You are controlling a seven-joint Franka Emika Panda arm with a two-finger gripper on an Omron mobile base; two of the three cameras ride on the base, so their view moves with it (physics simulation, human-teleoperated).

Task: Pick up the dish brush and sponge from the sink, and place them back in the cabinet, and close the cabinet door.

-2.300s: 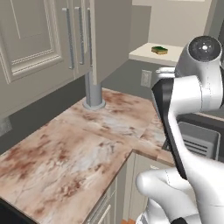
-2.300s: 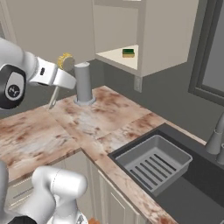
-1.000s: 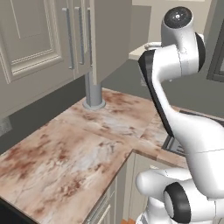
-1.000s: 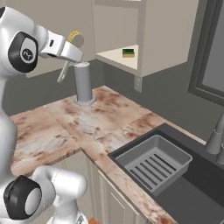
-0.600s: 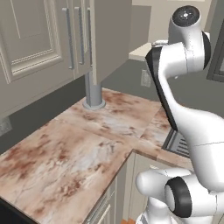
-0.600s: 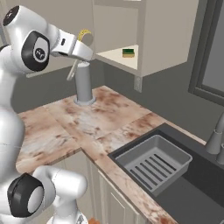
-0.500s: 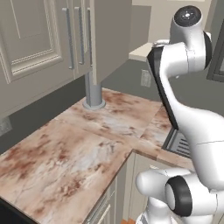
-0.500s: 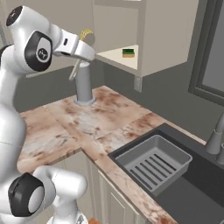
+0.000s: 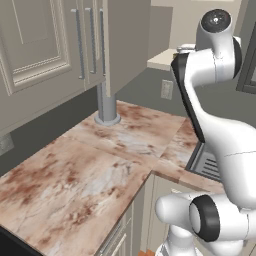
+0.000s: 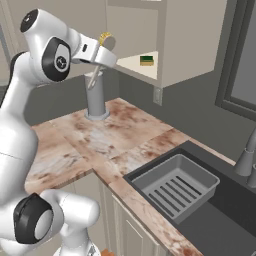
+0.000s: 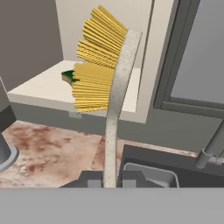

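Two dark fingertips of the claw (image 11: 111, 178) clench the dish brush (image 11: 114, 105) by its pale handle, yellow bristles fanned upward. From the right base view the claw (image 10: 102, 49) holds it high above the marbled tabletop (image 10: 115, 135), just beside the open cabinet (image 10: 187, 45). Inside, the sponge (image 10: 146, 60) lies on the cream shelf. Below, the sink (image 10: 220, 220) holds a grey ribbed drainer tray (image 10: 175, 189). Left base view adds closed taupe doors (image 9: 35, 50) with bar handles.

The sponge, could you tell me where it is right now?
In the right base view the sponge lies on the open cabinet's shelf, above the counter; the hand view shows it behind the dish brush.
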